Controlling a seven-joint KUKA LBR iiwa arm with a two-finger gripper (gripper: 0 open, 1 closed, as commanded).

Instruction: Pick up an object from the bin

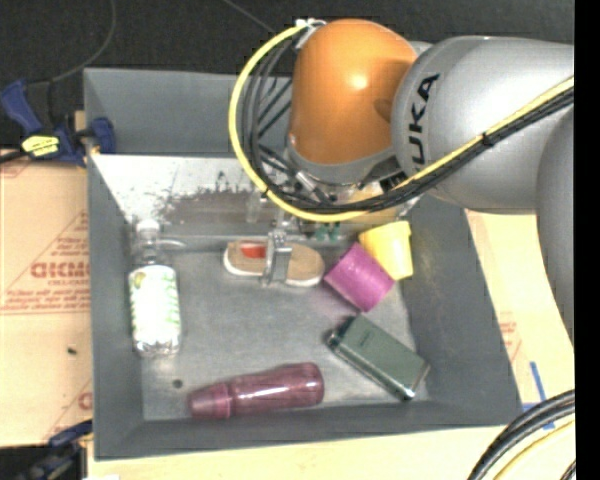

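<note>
1. Camera view: a tan oval thing (305, 265) with a red patch lies mid-bin (450, 388), toward the back wall.
2. The hand (278, 258) is down over its middle; how far open, I cannot tell.
3. Just to its right sit a purple cylinder (358, 277) and a yellow cup (388, 250); a dark green box (380, 356), a maroon tube (258, 389) and a clear bottle (154, 308) lie farther off.

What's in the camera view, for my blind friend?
A robot claw sits over a beige oval thing in a grey bin. Nearby lie a clear bottle, purple roll, yellow cup, green case and maroon tube.
</note>
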